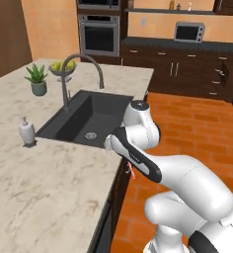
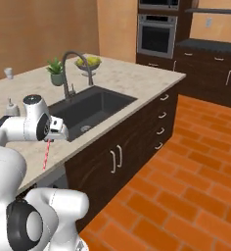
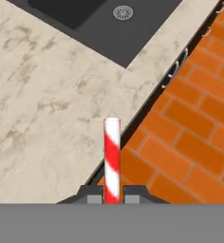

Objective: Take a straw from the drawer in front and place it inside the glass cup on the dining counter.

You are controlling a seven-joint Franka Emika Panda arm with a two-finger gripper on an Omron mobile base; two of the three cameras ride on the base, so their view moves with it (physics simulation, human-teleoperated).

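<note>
Over the dining counter [image 3: 47, 104] edge, the jaws pinch one straw [image 3: 112, 159], with one glass cup [image 2: 9, 73] well apart.

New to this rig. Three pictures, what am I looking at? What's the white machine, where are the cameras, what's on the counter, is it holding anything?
All three are rendered views of one moment in a simulated kitchen. The white machine is a robot arm on a base that can drive. Two cameras ride on that base, behind the arm to its left and right, looking forward and down. The third camera sits on the hand and looks along the claw.

The surface is the dining counter, cream marbled stone with a dark sink and a faucet. On it stand a potted plant, a fruit bowl and a white soap dispenser. A small glass cup stands near the far edge in the right base view.

The claw is shut on the straw, red and white striped, held over the counter's edge.
</note>
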